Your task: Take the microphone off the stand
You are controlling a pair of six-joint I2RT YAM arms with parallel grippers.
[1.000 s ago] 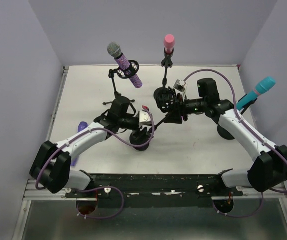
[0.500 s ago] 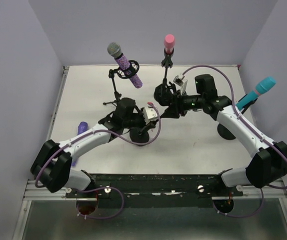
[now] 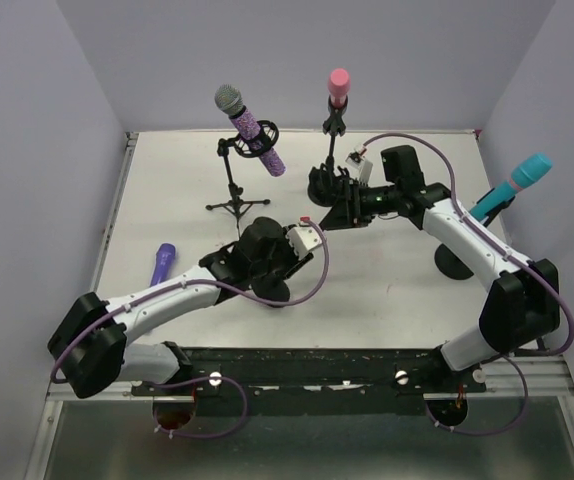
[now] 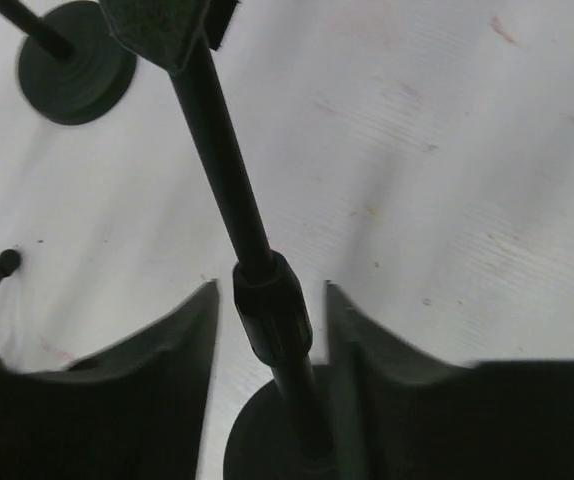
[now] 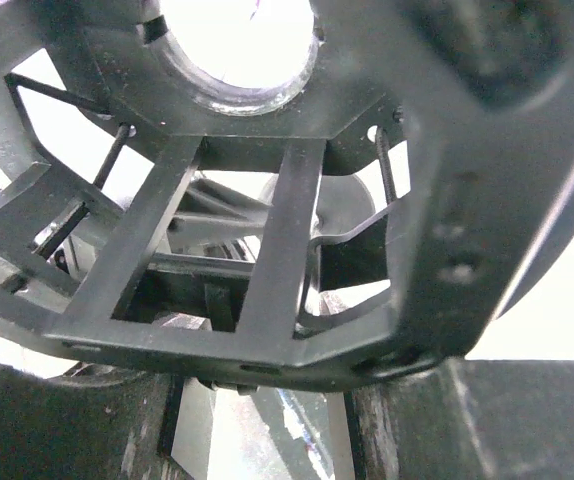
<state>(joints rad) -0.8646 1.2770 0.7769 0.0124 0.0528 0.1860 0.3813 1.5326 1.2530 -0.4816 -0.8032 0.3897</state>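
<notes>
Overhead view is sharp and evenly, softly lit, the white table bright with only faint shadows. Left wrist view: left gripper's fingers are dark, blurred silhouettes against the pale surface. Right wrist view: shock mount cage looms close, backlit and soft, the background blown out to white

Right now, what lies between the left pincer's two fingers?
The stand pole's thick collar, with a gap to both fingers; the left wrist view shows it.

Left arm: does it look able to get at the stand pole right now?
Likely yes. The stand pole sits between the open fingers of the left end effector, with a gap on each side and nothing else between them.
</notes>
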